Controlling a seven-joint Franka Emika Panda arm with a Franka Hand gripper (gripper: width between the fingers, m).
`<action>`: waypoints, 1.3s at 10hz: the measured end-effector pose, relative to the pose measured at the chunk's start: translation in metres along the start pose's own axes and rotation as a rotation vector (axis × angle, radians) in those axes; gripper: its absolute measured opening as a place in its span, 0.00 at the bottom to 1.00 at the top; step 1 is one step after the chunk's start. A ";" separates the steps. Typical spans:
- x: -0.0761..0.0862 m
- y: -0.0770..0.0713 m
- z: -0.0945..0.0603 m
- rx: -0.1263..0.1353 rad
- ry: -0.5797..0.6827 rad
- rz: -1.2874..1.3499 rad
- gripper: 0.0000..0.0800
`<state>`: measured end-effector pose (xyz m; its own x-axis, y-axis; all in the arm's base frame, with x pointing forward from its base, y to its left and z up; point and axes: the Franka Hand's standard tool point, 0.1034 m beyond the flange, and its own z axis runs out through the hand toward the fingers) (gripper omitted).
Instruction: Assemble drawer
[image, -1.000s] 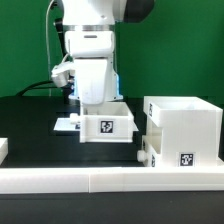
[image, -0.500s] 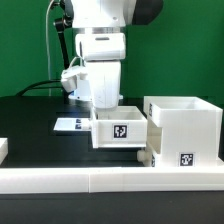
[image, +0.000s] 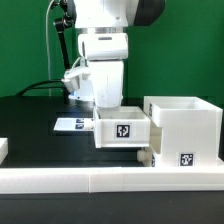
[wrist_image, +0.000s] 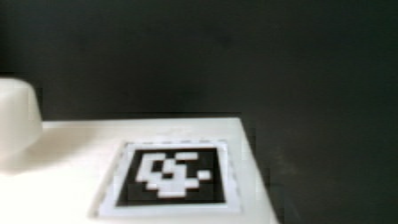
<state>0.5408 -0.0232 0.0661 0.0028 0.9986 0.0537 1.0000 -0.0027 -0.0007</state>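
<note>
In the exterior view my gripper (image: 108, 106) reaches down into a small open-topped white tray (image: 122, 131) with a square tag on its front. It is shut on the tray's wall, and its fingertips are hidden inside. The tray sits just left of the large boxy white shell (image: 186, 122), almost touching it. A second small tray's knob (image: 143, 157) pokes out low at the shell's left front. The wrist view shows only a white tray surface with a blurred tag (wrist_image: 175, 172); no fingers show there.
The marker board (image: 68, 125) lies flat on the black table behind the held tray. A long white border rail (image: 100, 179) runs along the front edge. A white block end (image: 3, 149) sits at the exterior view's far left.
My arm has carried the small tray towards the exterior view's right, a little closer to the shell. In the last half second it moved only slightly.
</note>
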 end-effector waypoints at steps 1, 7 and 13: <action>0.000 0.000 0.000 0.000 0.000 0.000 0.05; 0.002 0.005 0.004 0.009 0.004 0.007 0.05; 0.011 0.005 0.004 0.014 0.009 0.025 0.05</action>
<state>0.5456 -0.0121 0.0623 0.0279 0.9977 0.0621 0.9995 -0.0270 -0.0158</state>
